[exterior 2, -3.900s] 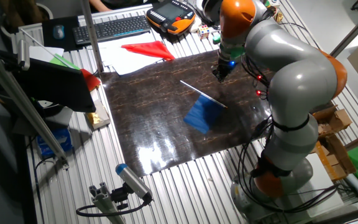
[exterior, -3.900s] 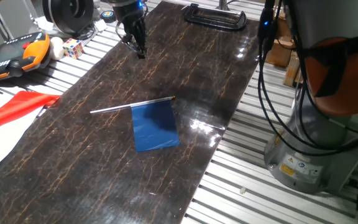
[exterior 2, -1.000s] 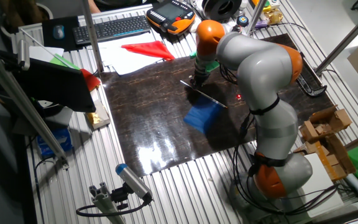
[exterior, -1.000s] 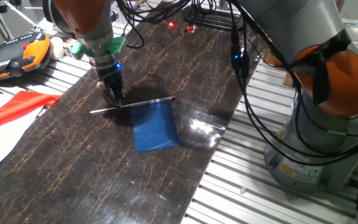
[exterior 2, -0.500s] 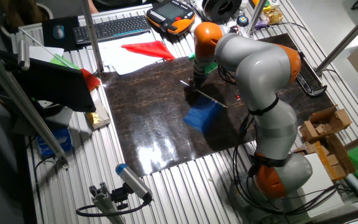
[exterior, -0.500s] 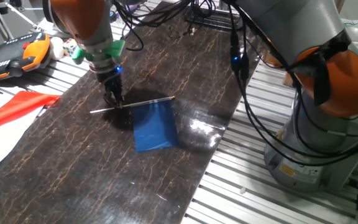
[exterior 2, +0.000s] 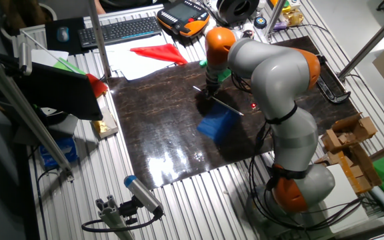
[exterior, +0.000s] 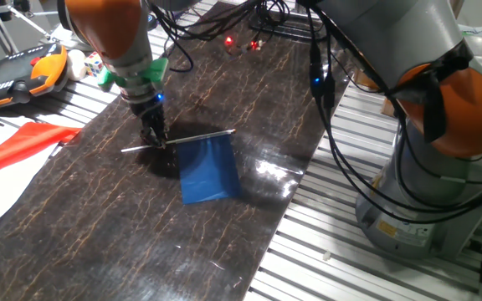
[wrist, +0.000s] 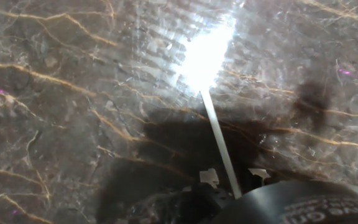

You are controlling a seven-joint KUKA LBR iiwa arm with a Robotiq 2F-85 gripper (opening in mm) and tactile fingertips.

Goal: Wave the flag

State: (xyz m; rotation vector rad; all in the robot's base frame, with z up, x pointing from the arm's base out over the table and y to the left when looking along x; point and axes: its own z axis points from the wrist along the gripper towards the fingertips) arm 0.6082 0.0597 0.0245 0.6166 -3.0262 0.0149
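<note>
The flag lies flat on the dark marble-patterned mat (exterior: 99, 234). Its blue sheet (exterior: 207, 170) points toward the front, and its thin silver stick (exterior: 203, 135) runs left to right. My gripper (exterior: 159, 140) is down at the stick's bare left part, just left of the sheet. In the hand view the stick (wrist: 216, 134) runs between my two fingertips (wrist: 209, 177), with a gap on each side, so my gripper (wrist: 234, 177) is open around it. In the other fixed view the gripper (exterior 2: 207, 94) stands over the stick (exterior 2: 224, 106), next to the blue sheet (exterior 2: 217, 125).
A larger red and white sheet (exterior: 15, 155) lies off the mat at the left. An orange teach pendant (exterior: 15, 75) sits at the back left. A keyboard (exterior 2: 122, 30) lies beyond the mat. The arm's base (exterior: 425, 201) stands at the right on the slatted aluminium table.
The gripper moved from the mat's far end to the stick and settled low over its bare part. The flag has not moved.
</note>
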